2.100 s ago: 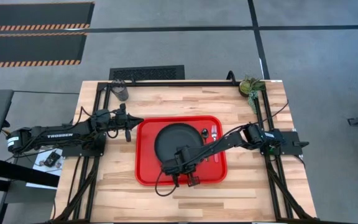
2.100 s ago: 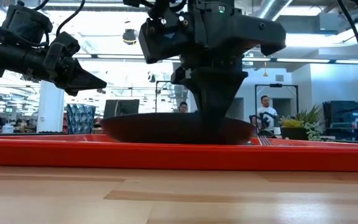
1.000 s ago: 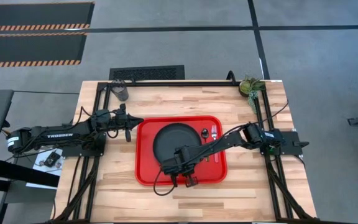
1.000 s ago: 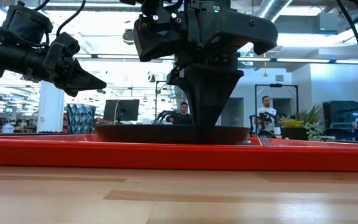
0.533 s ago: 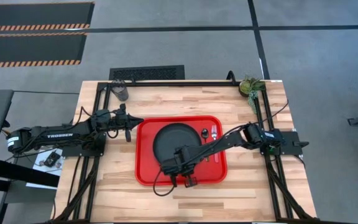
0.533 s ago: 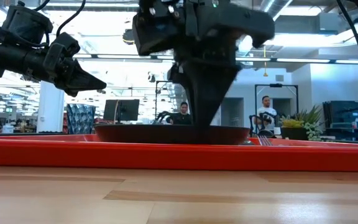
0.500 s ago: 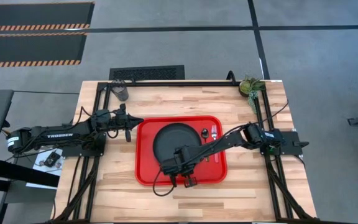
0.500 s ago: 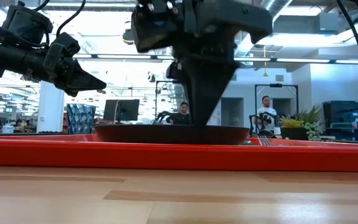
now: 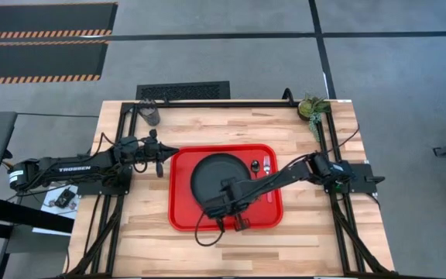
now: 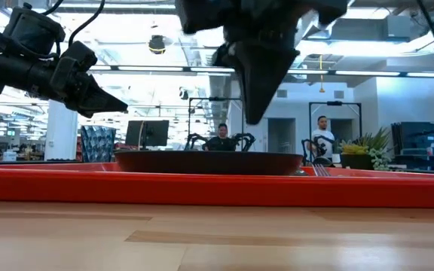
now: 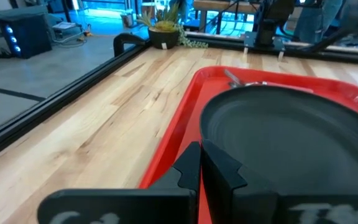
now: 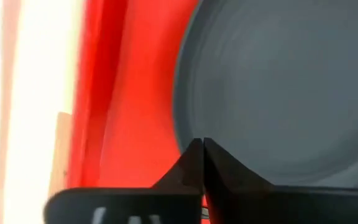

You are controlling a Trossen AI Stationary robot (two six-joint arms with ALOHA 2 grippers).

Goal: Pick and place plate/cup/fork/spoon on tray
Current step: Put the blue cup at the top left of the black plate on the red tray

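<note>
The black plate [image 9: 214, 177] lies flat on the red tray [image 9: 183, 218]. The black spoon [image 9: 255, 167] and the pale fork [image 9: 267, 164] lie on the tray to the plate's right. The dark cup [image 9: 152, 115] stands on the table near the far left corner. My right gripper [image 10: 255, 119] hangs shut and pointing down, a little above the plate's near rim [image 12: 188, 118], with nothing in it. My left gripper [image 9: 162, 160] hovers shut just left of the tray, pointing at it.
A small green potted plant [image 9: 313, 107] stands at the far right corner. Black frame rails [image 9: 122, 132] run along the table's left, right and far sides. Bare wood lies between the tray and the far and near edges. People stand in the room beyond the table.
My right gripper has risen straight up off the plate's near rim and its fingers are shut with nothing between them. The plate has come down flat on the tray.
</note>
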